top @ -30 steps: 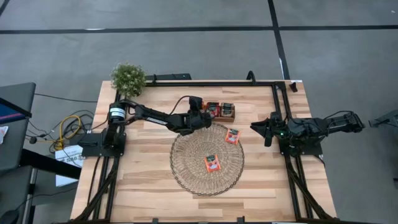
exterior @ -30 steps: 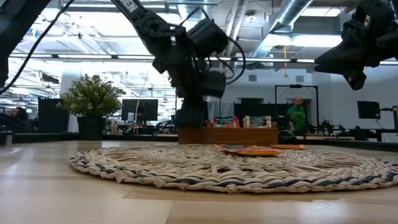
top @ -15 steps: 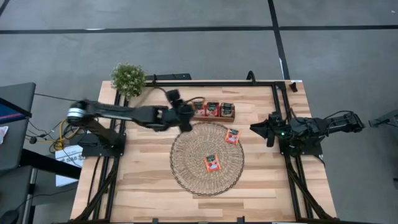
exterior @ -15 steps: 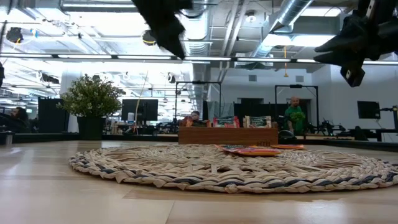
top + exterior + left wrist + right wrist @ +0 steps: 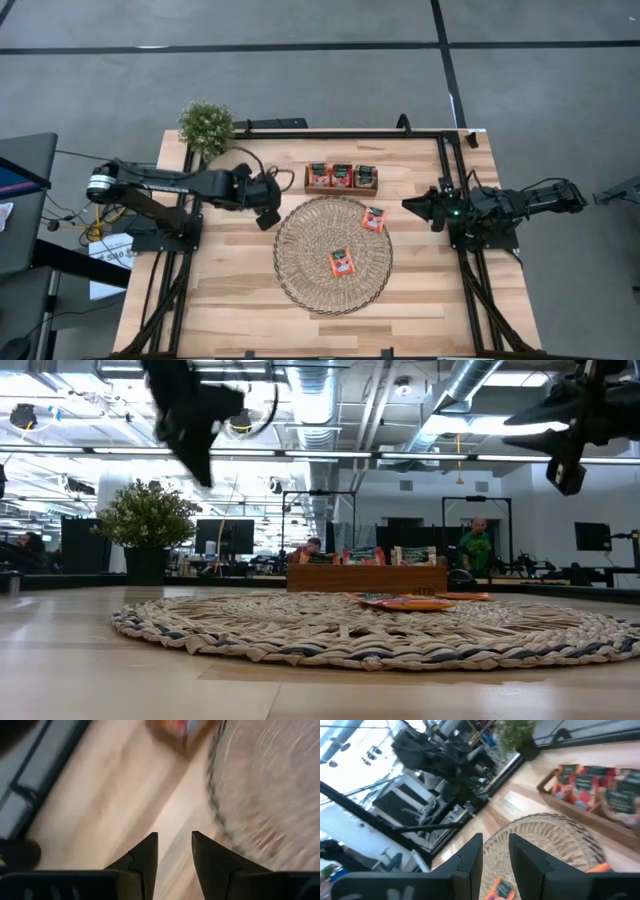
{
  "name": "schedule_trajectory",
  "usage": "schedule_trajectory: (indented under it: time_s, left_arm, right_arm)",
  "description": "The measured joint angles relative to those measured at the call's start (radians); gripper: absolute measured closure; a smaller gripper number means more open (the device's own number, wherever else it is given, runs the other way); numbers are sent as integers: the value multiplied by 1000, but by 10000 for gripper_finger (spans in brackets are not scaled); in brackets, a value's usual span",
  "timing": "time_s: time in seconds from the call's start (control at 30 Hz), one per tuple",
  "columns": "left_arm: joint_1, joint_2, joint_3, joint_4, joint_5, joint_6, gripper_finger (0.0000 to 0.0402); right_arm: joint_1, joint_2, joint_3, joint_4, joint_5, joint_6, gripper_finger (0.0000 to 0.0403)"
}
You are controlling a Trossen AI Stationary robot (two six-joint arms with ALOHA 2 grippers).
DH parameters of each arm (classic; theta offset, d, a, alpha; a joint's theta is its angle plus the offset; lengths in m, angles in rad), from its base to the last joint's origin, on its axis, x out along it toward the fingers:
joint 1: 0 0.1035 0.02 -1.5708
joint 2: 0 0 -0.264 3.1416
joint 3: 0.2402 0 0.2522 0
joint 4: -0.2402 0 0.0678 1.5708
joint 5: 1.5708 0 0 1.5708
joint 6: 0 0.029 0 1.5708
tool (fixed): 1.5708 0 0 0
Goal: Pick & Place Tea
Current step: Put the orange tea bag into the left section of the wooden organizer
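Two red-orange square tea sachets (image 5: 342, 262) lie on the round woven straw mat (image 5: 300, 270); brown wooden tray (image 5: 342, 186) near far tabletop edge holds others. Left fingers (image 5: 172, 851) and right fingers (image 5: 495, 851) slightly apart, empty.

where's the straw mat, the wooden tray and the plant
straw mat (image 5: 300, 262): high view, bare weave on its left side
wooden tray (image 5: 342, 188): high view, front wall
plant (image 5: 206, 125): high view, middle of the leaves
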Motion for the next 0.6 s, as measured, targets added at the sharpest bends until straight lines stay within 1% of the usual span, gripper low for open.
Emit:
schedule_trajectory:
  time_s: [0.1, 0.2, 0.3, 0.37, 0.47, 0.6]
  left_arm:
    - [-6, 0, -120, 48, 7, -51, 289]
    - [-6, 1, -228, 117, 65, -130, 289]
    - [-6, 1, -299, 185, 109, -200, 289]
    - [-6, 1, -328, 216, 127, -238, 289]
    - [-6, 0, -337, 238, 131, -263, 289]
    - [-6, 0, -337, 262, 131, -263, 289]
  right_arm:
    - [0, 50, 0, 29, -24, -1, 317]
    - [0, 120, 1, 43, -58, 15, 317]
    - [0, 197, 3, 34, -108, 63, 317]
    - [0, 252, 19, 19, -139, 83, 317]
    - [-1, 336, 70, -39, -169, 83, 317]
    - [-29, 450, 189, -224, -211, 23, 317]
